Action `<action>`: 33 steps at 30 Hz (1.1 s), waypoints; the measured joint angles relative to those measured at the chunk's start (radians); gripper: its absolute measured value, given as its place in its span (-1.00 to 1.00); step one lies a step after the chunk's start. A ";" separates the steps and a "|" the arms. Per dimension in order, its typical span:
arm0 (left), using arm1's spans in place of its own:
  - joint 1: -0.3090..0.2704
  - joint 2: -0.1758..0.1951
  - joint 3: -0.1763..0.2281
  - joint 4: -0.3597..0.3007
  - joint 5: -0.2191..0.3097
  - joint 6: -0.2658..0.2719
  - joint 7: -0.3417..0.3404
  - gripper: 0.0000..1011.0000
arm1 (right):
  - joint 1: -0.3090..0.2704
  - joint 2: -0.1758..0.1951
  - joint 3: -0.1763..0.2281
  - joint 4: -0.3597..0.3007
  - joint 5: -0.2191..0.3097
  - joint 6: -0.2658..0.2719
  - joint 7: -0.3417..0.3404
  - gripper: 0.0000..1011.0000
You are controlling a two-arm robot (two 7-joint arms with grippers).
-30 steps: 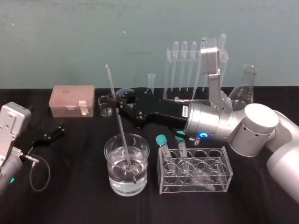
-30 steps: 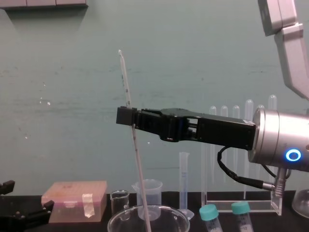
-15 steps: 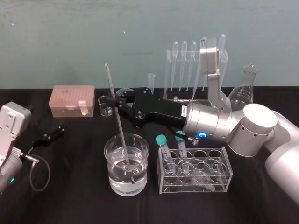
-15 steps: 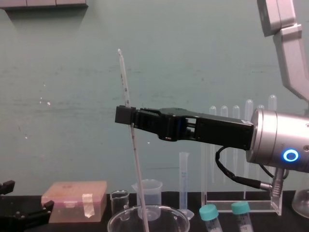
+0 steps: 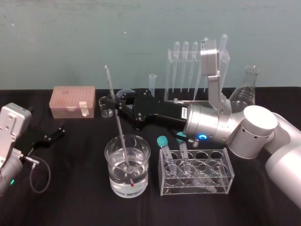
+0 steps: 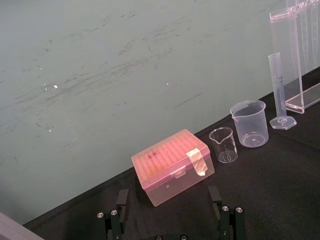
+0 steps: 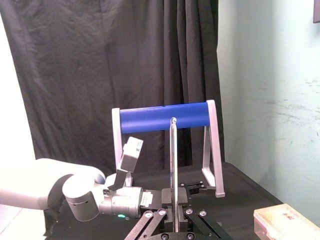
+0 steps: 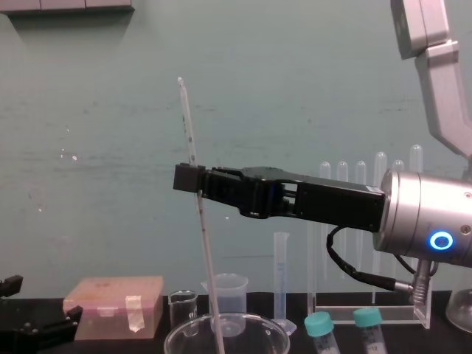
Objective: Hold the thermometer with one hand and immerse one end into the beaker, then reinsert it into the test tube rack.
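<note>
Since a moment ago the right gripper (image 5: 114, 101) has edged slightly leftward, carrying the thermometer (image 5: 111, 84) with it.

Head view: its fingers are clamped on the rod above the beaker (image 5: 109, 165), red tip down in the water. The dip looks done. Next I'd expect a straight lift clear of the beaker's rim, then a carry to the rack (image 5: 168, 70) to the right of the beaker.

Left wrist view: the left gripper (image 6: 170, 222), parked well left of the beaker, is spread wide and empty.

Right wrist view: the thermometer (image 7: 173, 160) rises from pinched fingers.

Chest view: its long axis is near upright, top leaning left beyond the beaker (image 8: 225, 322).
</note>
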 joint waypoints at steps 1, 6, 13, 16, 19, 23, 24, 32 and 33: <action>0.000 0.000 0.000 0.000 0.000 0.000 0.000 0.99 | 0.000 0.000 0.000 0.000 0.000 0.000 0.000 -0.89; 0.000 0.000 0.000 0.000 0.000 0.000 0.000 0.99 | 0.000 -0.001 0.000 0.001 -0.001 -0.002 0.002 -0.89; 0.000 0.000 0.000 0.000 0.000 0.000 0.000 0.99 | 0.002 -0.001 0.001 0.006 -0.002 -0.004 0.004 -0.89; 0.000 0.000 0.000 0.000 0.000 0.000 0.000 0.99 | 0.003 -0.003 0.001 0.009 -0.002 -0.005 0.006 -0.89; 0.000 0.000 0.000 0.000 0.000 0.000 0.000 0.99 | 0.004 -0.003 0.001 0.010 -0.002 -0.005 0.008 -0.89; 0.000 0.000 0.000 0.000 0.000 0.000 0.000 0.99 | 0.004 -0.003 0.002 0.010 -0.001 -0.005 0.011 -0.89; 0.000 0.000 0.000 0.000 0.000 0.000 0.000 0.99 | 0.004 -0.003 0.002 0.010 -0.001 -0.005 0.011 -0.89; 0.000 0.000 0.000 0.000 0.000 0.000 0.000 0.99 | 0.004 -0.004 0.000 0.012 -0.002 -0.005 0.012 -0.89; 0.000 0.000 0.000 0.000 0.000 0.000 0.000 0.99 | 0.004 -0.004 0.000 0.012 -0.002 -0.005 0.012 -0.89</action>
